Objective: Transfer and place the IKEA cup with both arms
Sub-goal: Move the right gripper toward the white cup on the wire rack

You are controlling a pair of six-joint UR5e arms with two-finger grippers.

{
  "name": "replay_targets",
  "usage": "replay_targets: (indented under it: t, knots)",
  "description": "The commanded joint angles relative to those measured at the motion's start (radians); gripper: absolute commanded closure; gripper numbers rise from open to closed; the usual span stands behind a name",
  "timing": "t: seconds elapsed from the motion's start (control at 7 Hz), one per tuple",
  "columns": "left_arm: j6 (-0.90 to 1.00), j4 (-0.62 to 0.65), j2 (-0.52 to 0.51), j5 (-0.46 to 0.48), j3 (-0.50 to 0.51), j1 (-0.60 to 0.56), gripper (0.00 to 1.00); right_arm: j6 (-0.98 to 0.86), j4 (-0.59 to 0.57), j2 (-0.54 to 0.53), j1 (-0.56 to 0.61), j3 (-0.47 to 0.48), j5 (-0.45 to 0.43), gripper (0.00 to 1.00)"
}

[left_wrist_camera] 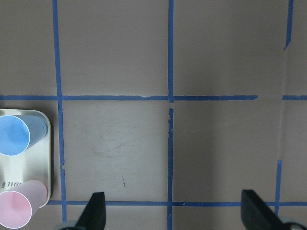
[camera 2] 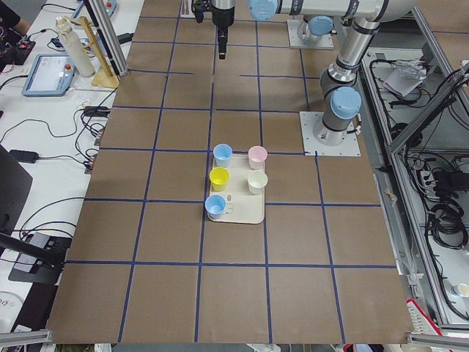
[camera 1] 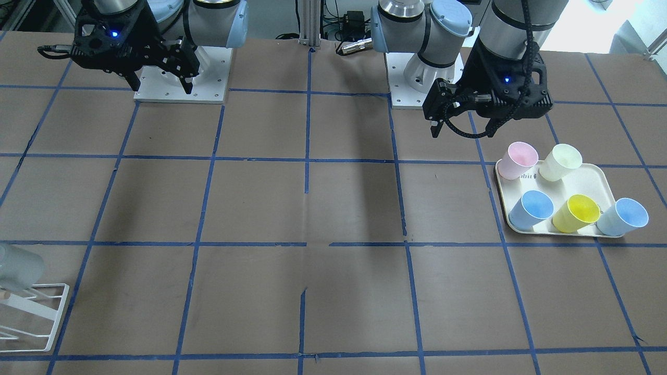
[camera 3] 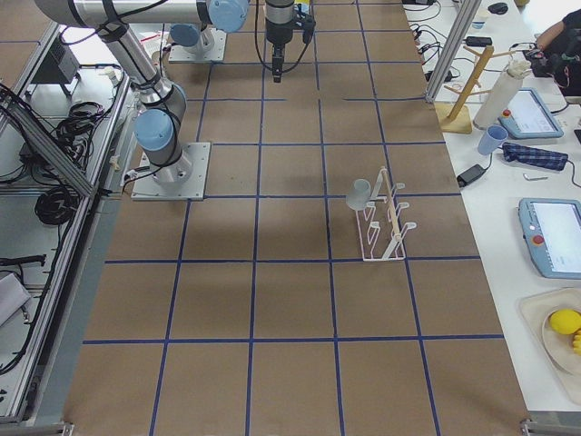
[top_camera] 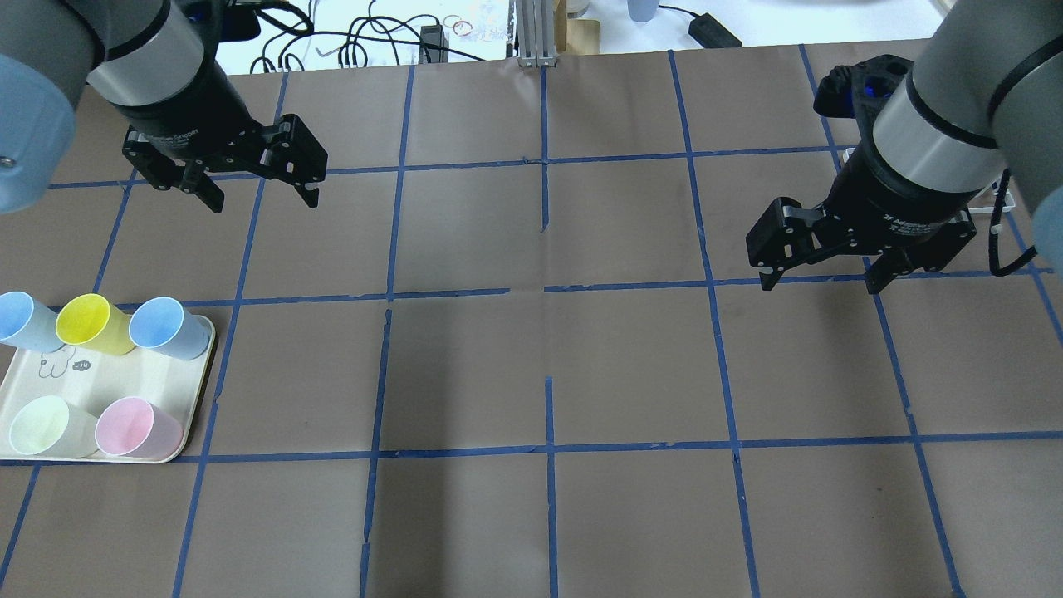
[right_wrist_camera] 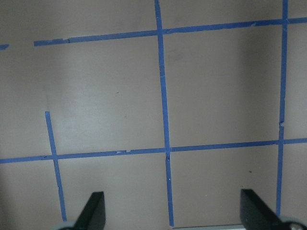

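Brown desk (top_camera: 531, 365) taped into a blue grid, carrying one cream tray (top_camera: 83, 378) at the robot's left end. Item 1: IKEA cup (camera 3: 359, 193), pale grey, hung tilted on a peg of a white wire rack (camera 3: 386, 227), well apart from the tray at the opposite end of the desk. Item 2: five cups upright on the tray, namely a pink cup (top_camera: 133, 428) and a cream-yellow cup (top_camera: 46, 428) in the row nearer the robot, and a yellow cup (top_camera: 87, 322) between two light-blue cups (top_camera: 166, 326) in the farther row. Item 3: left end effector (top_camera: 264, 195), raised above the desk near the tray and off its inner side, fingers spread, holding nothing. Item 4: right end effector (top_camera: 818, 278), raised over the half of the desk away from the tray, fingers spread, holding nothing.
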Motion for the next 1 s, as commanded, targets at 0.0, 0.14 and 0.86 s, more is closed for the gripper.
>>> replay_targets:
  t: [0.0,0.14,0.86]
  knots:
    - [0.001,0.0,0.001,0.001,0.016,0.0,0.0,-0.001,-0.005,0.001,-0.003,0.0,-0.01,0.0]
    - [0.0,0.0,0.001,0.004,0.017,0.0,0.0,-0.001,-0.004,-0.001,-0.003,0.0,-0.011,0.0]
    - [-0.003,0.001,-0.002,-0.002,0.002,0.0,0.0,-0.281,-0.015,0.004,-0.28,-0.001,-0.007,0.0]
